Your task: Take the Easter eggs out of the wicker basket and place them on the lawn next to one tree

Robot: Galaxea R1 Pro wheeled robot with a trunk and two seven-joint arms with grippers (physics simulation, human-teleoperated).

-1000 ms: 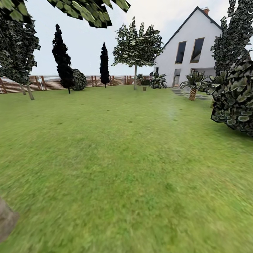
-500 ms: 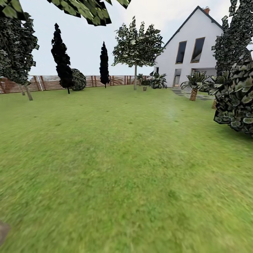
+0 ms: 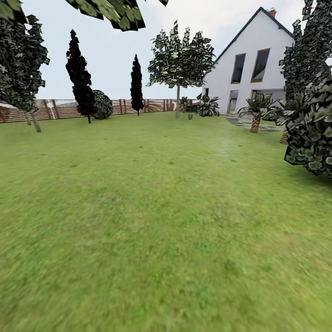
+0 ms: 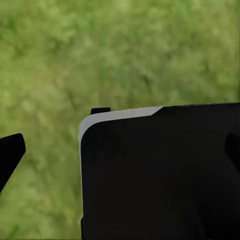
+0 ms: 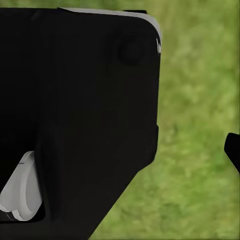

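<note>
lawn (image 3: 152,221) spreads from my head camera to a brown slatted fence (image 3: 60,109) at the far edge. tree (image 3: 179,64) with a thin trunk stands near the middle of the far edge, a small brown object (image 3: 189,116) on the grass just beside its foot, too small to identify. white house (image 3: 251,64) rises behind at right, two dark cypresses (image 3: 80,76) at left, a short palm (image 3: 256,110) and a leafy shrub (image 3: 313,133) at right. wrist views: dark body panels over grass; whether my left and right claws are apart or together, i cannot tell.
</note>
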